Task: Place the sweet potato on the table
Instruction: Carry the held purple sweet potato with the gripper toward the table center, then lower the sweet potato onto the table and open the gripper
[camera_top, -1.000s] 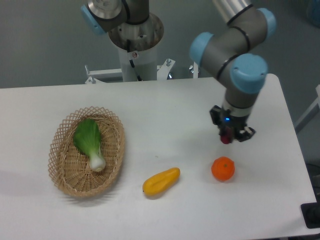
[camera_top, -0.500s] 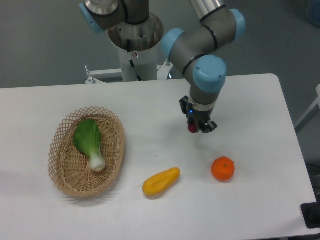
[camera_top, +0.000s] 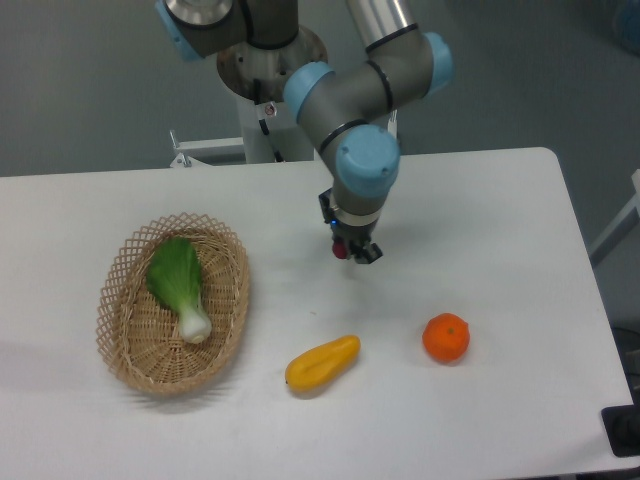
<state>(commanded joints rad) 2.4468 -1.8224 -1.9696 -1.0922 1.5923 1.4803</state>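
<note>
Fixed camera: mid-task, judging by the pose. Gripper (camera_top: 350, 251) just above frame centre, closed on the sweet potato (camera_top: 342, 250), held above the table (camera_top: 480, 220). Left to do: lower, release. Mostly hidden between the fingers, only a reddish tip showing; height above the tabletop hard to gauge.

A grey robot arm with light blue caps

The arm (camera_top: 372, 75) is made of smooth, shiny grey tubes, and each fat joint has a round light blue cap. A dark ring runs around some joints. It stands on a white post. At its end is a small black gripper (camera_top: 352, 246) with a tiny blue light.
</note>
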